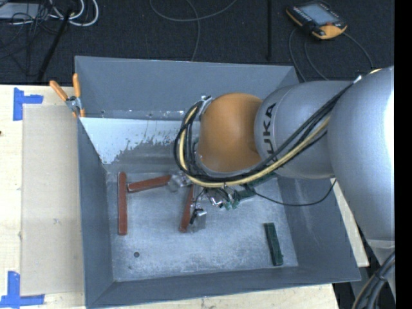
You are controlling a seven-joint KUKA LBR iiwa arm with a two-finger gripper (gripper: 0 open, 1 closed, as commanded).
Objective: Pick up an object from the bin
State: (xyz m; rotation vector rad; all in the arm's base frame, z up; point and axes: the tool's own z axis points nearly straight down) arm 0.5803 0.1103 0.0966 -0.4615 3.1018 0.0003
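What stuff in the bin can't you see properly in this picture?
1. Middle brown stick: its upper end is hidden under the end effector, camera view.
2. Slanted brown stick: its right end disappears at the gripper's metal parts.
3. Dark speck near the front wall: too small to identify.
4. Bin floor behind them: covered by the arm.

One camera looks down on the grey bin (180, 85) from above, somewhat sideways and fairly near. The arm (309, 134) reaches in from the right.
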